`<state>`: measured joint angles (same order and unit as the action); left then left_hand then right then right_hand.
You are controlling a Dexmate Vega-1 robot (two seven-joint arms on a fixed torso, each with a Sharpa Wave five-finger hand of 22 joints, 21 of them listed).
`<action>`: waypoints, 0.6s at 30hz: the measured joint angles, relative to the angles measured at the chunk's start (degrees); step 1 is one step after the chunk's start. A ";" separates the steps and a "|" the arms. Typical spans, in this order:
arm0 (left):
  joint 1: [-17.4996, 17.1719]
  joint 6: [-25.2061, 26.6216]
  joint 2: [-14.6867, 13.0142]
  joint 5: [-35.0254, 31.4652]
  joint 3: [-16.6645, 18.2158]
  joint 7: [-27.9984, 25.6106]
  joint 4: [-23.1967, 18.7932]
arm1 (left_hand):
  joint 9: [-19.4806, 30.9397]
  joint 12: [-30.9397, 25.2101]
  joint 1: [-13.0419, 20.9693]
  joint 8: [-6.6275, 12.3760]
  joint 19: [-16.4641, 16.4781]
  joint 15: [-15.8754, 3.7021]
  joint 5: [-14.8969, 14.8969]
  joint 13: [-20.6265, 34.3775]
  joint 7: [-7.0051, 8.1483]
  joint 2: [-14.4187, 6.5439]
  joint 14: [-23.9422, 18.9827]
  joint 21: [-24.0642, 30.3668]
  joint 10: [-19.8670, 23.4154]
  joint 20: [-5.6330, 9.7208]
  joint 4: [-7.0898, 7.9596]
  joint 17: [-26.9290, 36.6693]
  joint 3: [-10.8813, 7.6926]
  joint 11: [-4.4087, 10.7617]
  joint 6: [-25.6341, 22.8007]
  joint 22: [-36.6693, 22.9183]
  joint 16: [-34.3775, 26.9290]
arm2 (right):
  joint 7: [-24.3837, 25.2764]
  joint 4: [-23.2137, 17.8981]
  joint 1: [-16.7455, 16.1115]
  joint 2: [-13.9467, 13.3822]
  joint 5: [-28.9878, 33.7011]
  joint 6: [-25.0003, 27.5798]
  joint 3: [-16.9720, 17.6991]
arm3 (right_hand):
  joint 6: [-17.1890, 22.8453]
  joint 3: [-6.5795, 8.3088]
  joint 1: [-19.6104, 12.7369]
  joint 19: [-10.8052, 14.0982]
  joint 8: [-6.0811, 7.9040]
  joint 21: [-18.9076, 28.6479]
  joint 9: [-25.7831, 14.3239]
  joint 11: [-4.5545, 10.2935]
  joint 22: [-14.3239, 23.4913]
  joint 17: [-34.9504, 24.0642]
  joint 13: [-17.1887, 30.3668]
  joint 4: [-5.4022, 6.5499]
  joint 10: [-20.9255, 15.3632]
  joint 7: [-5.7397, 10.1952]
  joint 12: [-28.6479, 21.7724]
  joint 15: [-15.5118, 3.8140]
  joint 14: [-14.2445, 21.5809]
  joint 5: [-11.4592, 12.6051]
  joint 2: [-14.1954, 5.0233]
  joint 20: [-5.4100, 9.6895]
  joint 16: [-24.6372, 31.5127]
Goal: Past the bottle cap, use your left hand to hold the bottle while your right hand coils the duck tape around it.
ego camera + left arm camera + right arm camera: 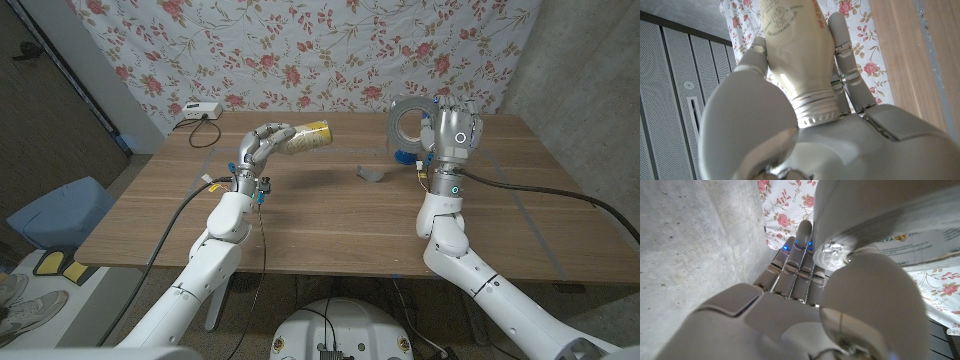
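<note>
My left hand [260, 146] grips a pale yellowish bottle [314, 135] and holds it sideways above the table's left half. In the left wrist view the bottle [795, 55] has its silver screw cap [815, 107] by the palm of my left hand [750, 125], and its base points away. My right hand [455, 130] is raised over the right half and holds a silver roll of duct tape [408, 124] upright. The tape roll [880, 225] lies against the fingers of my right hand [790, 305]. A small grey object [372, 175] lies on the table between the hands. Roll and bottle are apart.
A white box [200, 111] with a cable sits at the far left corner of the wooden table [330, 225]. A blue object [403, 157] lies on the table behind my right wrist. A flowered cloth [300, 50] hangs behind the table.
</note>
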<state>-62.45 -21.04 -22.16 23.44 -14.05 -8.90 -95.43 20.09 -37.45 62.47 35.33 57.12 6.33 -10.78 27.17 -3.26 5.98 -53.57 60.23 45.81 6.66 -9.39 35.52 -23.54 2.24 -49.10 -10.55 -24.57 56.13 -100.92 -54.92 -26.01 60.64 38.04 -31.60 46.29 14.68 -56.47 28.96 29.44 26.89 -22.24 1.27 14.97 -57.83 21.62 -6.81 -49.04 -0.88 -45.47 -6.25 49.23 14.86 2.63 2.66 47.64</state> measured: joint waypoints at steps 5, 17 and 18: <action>0.21 -0.30 0.13 0.24 0.05 0.39 0.44 | -0.01 0.00 0.00 -0.01 0.00 0.00 0.00 0.00 -0.01 0.00 0.00 0.00 0.00 0.00 0.00 0.35 0.00 0.00 -0.01 0.00 0.23 | -3.15 0.40 3.18 -0.10 2.28 1.43 -1.97 | 0.62 -0.22 -0.01 0.00 -0.21 0.15 0.34 0.00 0.09 -0.98 0.00 -0.22 0.00 -0.02 0.00 -0.17 0.39 0.00 0.01 0.00 0.00; 0.48 -0.74 0.26 0.48 0.11 1.06 0.87 | -0.05 0.00 0.00 -0.18 -0.01 -0.18 0.00 0.00 0.09 0.00 -0.22 0.61 0.00 -0.01 0.00 0.40 0.00 0.00 -0.55 0.01 0.28 | -11.35 1.51 11.15 3.26 8.45 7.63 -7.38 | 1.22 -1.02 -0.35 -0.67 -0.54 1.09 0.61 0.39 0.09 -3.82 0.00 -0.08 0.22 -0.02 -0.80 -0.29 0.73 0.44 0.35 -0.01 0.00; 0.49 -0.74 0.26 0.48 0.16 1.07 0.88 | -0.04 0.00 0.00 -0.18 -0.01 -0.18 0.01 0.00 0.09 0.00 -0.22 0.66 0.00 -0.01 0.00 0.43 0.00 0.00 -0.55 0.01 0.28 | -14.24 1.63 11.81 3.63 10.73 9.91 -7.86 | 1.22 -1.02 -0.35 -0.87 -0.55 1.09 0.60 0.39 0.08 -3.98 0.00 -0.09 0.22 -0.02 -0.79 -0.29 0.73 0.44 0.35 0.19 0.00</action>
<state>-61.97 -21.78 -21.90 23.92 -13.89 -7.83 -94.55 20.05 -37.45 62.47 35.15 57.11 6.15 -10.77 27.16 -3.17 5.98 -53.79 60.89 45.81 6.65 -9.39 35.96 -23.55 2.24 -49.64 -10.54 -24.29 41.90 -99.29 -43.11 -22.38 71.37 47.95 -39.46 47.51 13.65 -56.83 28.09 28.89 27.98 -21.64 1.67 15.05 -61.82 21.62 -6.90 -48.83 -0.91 -46.26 -6.54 49.96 15.31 2.99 2.85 47.64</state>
